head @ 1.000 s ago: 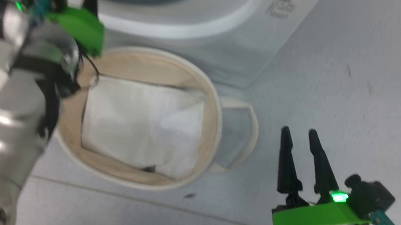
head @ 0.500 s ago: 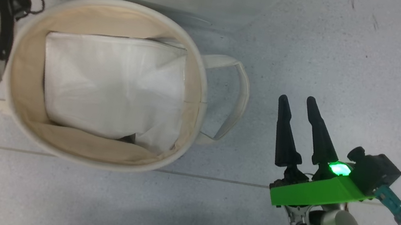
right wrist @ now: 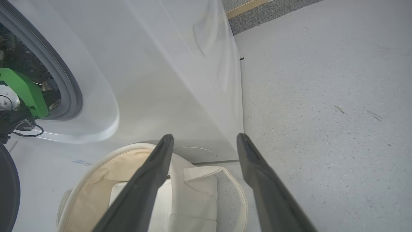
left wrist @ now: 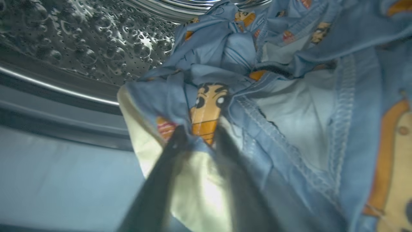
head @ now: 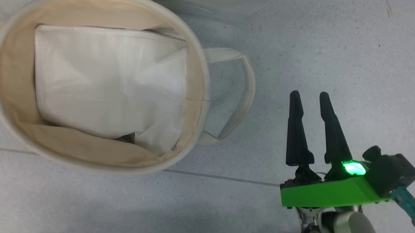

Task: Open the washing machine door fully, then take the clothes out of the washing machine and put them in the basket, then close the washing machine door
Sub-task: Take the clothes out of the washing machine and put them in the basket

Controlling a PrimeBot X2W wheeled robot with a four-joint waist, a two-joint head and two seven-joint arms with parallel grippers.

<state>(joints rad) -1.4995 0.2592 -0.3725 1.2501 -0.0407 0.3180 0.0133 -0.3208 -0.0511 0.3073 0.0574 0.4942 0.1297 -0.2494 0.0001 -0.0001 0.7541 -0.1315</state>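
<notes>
Our left hand is inside the washing machine drum. Its fingers are closing on the clothes, which bunch just beyond its tips. Our right hand hangs spread and empty above the floor; the basket stands to its left, apart, with a white sheet inside.

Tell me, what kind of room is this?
Probably a laundry area, or a test space set up as one: a white front-loading washing machine with patterned clothes in its drum, and a canvas basket on a grey floor.
</notes>
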